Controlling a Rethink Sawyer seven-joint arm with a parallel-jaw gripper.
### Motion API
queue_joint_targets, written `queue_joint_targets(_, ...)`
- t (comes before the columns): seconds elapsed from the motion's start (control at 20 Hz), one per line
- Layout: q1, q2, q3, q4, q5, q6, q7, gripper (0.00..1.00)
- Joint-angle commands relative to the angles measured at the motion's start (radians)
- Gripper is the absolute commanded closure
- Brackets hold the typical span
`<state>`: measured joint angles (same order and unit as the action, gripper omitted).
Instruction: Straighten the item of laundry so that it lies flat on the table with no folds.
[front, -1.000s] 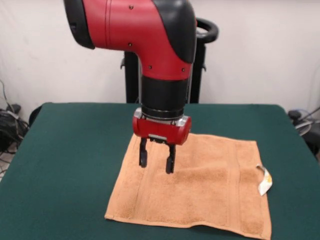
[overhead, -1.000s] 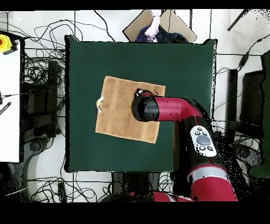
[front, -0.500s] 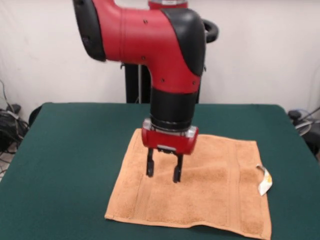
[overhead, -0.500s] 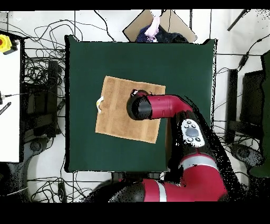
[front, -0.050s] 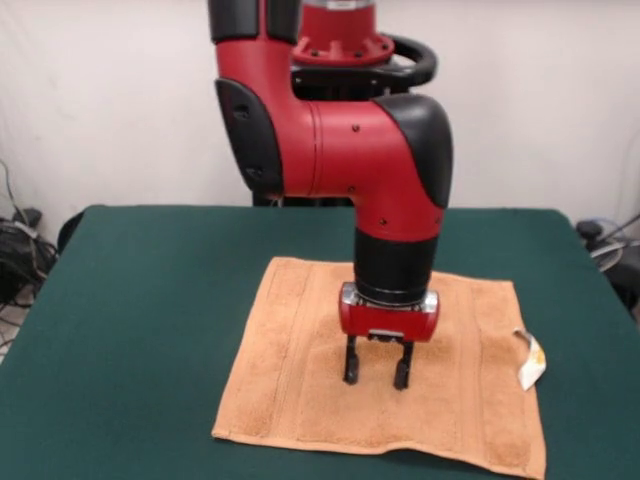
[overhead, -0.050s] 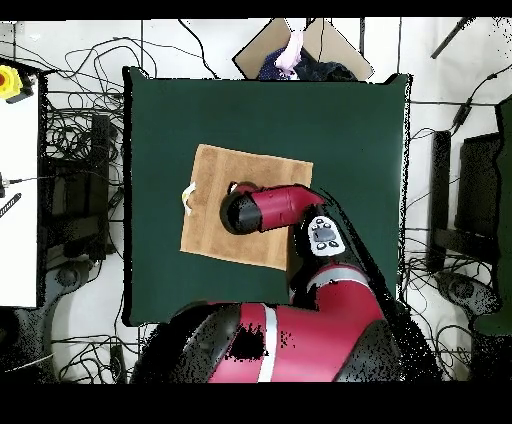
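One towel (front, -0.050s: 385, 380) lies spread on the green table (front, -0.050s: 150, 300), orange-tan terry cloth, roughly square and turned a little askew to the table's edges. It sits near the table's middle, with bare felt showing on every side of it. Woven stripe bands run near two opposite edges, and a small white-yellow tag (front, -0.050s: 529, 362) sticks out from the edge at the right of the front view, resting on the felt just beside the cloth. The near edge shows a slight ripple — otherwise the cloth looks flat, with no corner turned over.

The gripper (front, -0.050s: 376, 373) points straight down over the towel's middle, its two dark fingers (front, -0.050s: 351, 362) spread apart with a clear gap between them and nothing held. The fingertips are right at the cloth's surface; whether they actually press on it or stop just short is hard to say from the front view. From overhead, the arm's wrist covers the gripper's fingers — the towel (overhead, -0.050s: 208, 175) shows around it on all sides but the right, the tag (overhead, -0.050s: 187, 198) at its left edge there.
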<state>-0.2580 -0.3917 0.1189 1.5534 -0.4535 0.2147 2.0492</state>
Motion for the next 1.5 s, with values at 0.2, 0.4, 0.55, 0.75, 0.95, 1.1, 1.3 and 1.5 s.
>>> queue_joint_targets(0.2, 0.107, 0.185, -0.059, 0.009, -0.013, -0.208, 0.153, 0.0)
queue_joint_targets(0.4, 0.168, 0.21, -0.099, -0.012, 0.057, -0.252, 0.202, 0.0)
queue_joint_targets(0.55, 0.194, 0.222, -0.116, -0.013, 0.097, -0.283, 0.213, 0.0)
queue_joint_targets(0.75, 0.202, 0.204, -0.126, 0.018, 0.125, -0.256, 0.196, 0.0)
queue_joint_targets(0.95, 0.18, 0.103, -0.121, 0.092, 0.113, -0.18, 0.153, 0.0)
queue_joint_targets(1.1, 0.189, 0.066, -0.145, 0.121, 0.114, -0.207, 0.166, 0.0)
queue_joint_targets(1.3, 0.155, -0.068, -0.106, 0.162, 0.142, -0.02, 0.113, 0.0)
queue_joint_targets(1.5, 0.149, -0.194, -0.114, 0.069, 0.178, 0.163, 0.032, 0.0)
